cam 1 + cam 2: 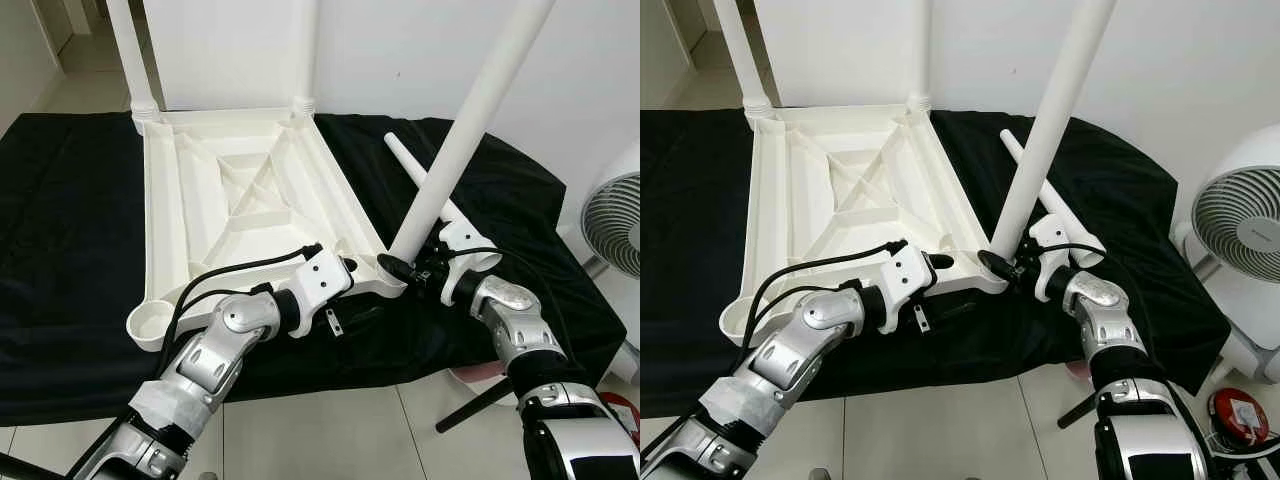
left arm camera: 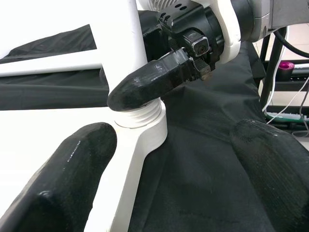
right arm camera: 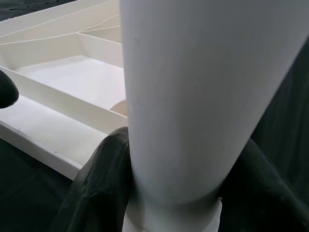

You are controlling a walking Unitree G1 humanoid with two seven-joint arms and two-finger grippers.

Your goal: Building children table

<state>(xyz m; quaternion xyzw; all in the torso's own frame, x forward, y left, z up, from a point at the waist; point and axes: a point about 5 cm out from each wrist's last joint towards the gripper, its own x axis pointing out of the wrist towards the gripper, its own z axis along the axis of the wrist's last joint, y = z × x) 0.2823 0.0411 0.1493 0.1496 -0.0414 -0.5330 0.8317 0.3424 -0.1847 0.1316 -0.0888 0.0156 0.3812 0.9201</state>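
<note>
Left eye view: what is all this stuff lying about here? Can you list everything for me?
tabletop: one, white, upside down on the black cloth, ribbed underside up.
fitted legs: two, white, upright in the far corner sockets.
leg being fitted: one, white, tilted, foot in the near right corner socket.
spare leg: one, white, lying on the cloth behind it.
black cloth: one, spread under everything.
fan: one, white, at the right edge.
left gripper: open, at the tabletop's near edge.
right gripper: shut on the tilted leg's base.
</note>
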